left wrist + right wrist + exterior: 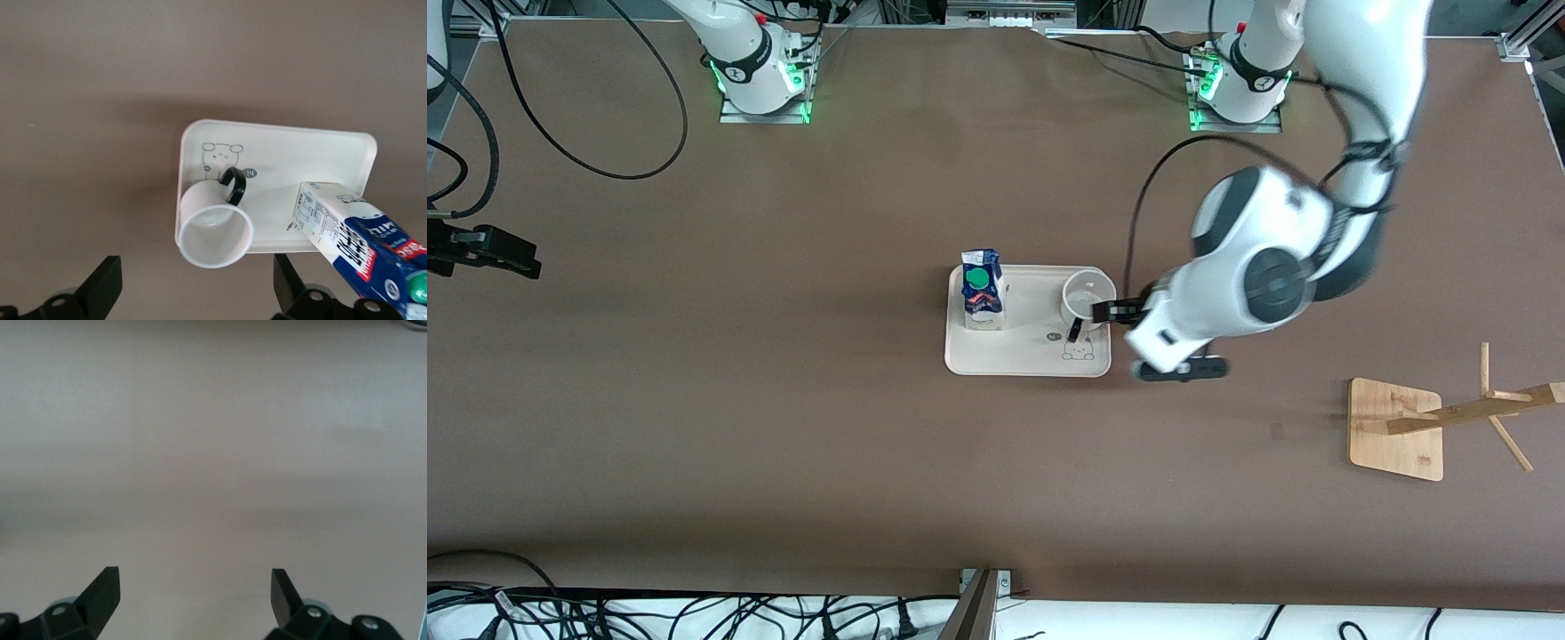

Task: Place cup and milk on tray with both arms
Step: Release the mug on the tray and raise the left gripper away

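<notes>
A: Where are the cup [1088, 297] and milk [983, 290] sitting?

B: Both are standing upright on the tray [1023, 360]; the cup is toward the left arm's end, its handle [234, 185] pointing at the bear drawing [221, 156], the milk toward the right arm's end.

A: Left gripper [193, 283]?

B: It is moving fast well above the cup at the tray's edge, fingers spread wide, gripping nothing.

A: Right gripper [195, 595]?

B: It is waiting over bare table [783, 427] well apart from the tray, fingers also spread. A wooden rack [1440, 425] is standing near the left arm's end.
</notes>
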Available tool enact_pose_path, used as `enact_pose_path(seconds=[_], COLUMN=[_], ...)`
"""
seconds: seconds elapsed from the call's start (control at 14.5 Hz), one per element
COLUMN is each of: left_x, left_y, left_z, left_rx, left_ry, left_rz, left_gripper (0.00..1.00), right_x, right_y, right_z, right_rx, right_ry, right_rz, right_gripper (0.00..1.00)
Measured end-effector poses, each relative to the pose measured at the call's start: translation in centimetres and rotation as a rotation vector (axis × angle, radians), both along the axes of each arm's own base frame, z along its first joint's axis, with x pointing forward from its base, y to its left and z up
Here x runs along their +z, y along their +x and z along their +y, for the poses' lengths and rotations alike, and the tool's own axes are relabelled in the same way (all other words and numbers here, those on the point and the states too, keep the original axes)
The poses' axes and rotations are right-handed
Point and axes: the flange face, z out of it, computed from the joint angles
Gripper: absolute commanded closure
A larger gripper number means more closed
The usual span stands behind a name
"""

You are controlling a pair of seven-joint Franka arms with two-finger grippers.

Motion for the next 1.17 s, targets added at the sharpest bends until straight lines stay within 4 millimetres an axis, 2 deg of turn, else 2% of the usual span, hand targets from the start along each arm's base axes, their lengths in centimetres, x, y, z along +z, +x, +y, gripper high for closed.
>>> enact_pose_path(seconds=[0.14, 0.28, 0.41, 0.55, 0.69, 0.83, 1.03, 1.17], left_x=[4.6, 8.5, 12.1, 15.0, 16.9, 17.8, 17.7, 17.3], left_y=[0.0, -0.8, -2.2, -4.8, -7.7, -9.4, -9.6, -9.6], left_z=[4.2, 9.0, 13.9, 17.0, 17.9, 18.5, 20.0, 20.2], left_rx=[0.033, 0.025, -0.024, -0.073, -0.088, -0.080, -0.058, -0.056], left_ry=[0.001, 0.032, 0.088, 0.166, 0.225, 0.246, 0.251, 0.251], left_rz=[-0.049, -0.099, -0.164, -0.213, -0.236, -0.245, -0.238, -0.230], left_gripper=[0.00, 0.00, 0.00, 0.00, 0.00, 0.00, 0.00, 0.00], right_x=[-0.1, -0.2, -0.5, -0.9, -1.4, -1.4, -1.1, -0.9], right_y=[0.1, 0.3, 0.5, 0.4, 0.3, 0.2, 0.0, -0.1], right_z=[0.0, 0.1, 0.2, 0.1, 0.1, 0.1, 0.6, 1.0], right_rx=[0.001, 0.004, 0.006, 0.006, 0.006, 0.006, 0.013, 0.015], right_ry=[0.000, -0.001, -0.001, 0.000, 0.000, 0.001, 0.005, 0.031], right_rz=[0.000, -0.017, -0.026, -0.016, -0.008, -0.006, -0.008, -0.011], right_gripper=[0.00, 0.00, 0.00, 0.00, 0.00, 0.00, 0.00, 0.00])
